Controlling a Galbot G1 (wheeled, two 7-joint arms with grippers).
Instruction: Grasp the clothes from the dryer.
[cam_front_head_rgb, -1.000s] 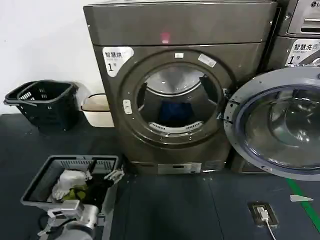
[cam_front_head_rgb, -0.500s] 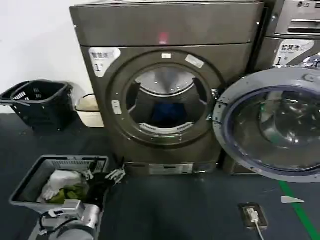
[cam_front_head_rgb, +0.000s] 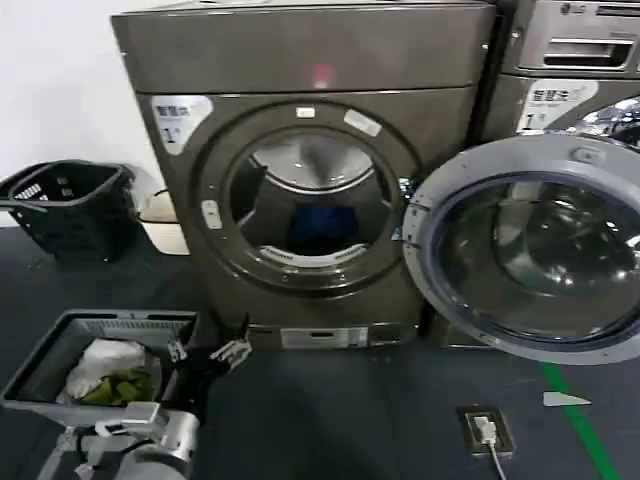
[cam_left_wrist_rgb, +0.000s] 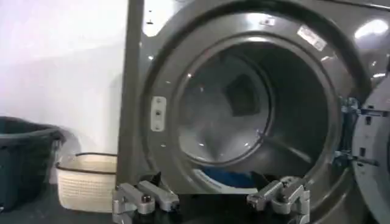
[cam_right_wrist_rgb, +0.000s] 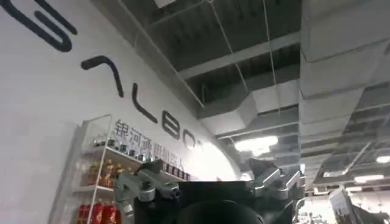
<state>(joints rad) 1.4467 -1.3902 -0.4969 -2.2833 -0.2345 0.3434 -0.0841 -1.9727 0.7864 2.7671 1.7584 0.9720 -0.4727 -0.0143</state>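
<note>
Sliding leftward in the head view, the big brown-grey metal dryer (cam_front_head_rgb: 300, 190) shows the robot repositioning before any reach.

The small dark blue cloth bundle (cam_front_head_rgb: 322, 226) lies untouched inside the drum; the left gripper (cam_left_wrist_rgb: 210, 198) hangs wide open and empty before the porthole, the right gripper (cam_right_wrist_rgb: 210, 185) open, aimed ceilingward.

dryer (cam_front_head_rgb: 300, 180) door open | clothes (cam_front_head_rgb: 322, 226) inside drum | left claw (cam_front_head_rgb: 212, 354) low, beside grey basket (cam_front_head_rgb: 40, 372)

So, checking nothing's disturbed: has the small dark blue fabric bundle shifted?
No. The bundle still lies low and central within the porthole ring of the brown-grey dryer.
</note>
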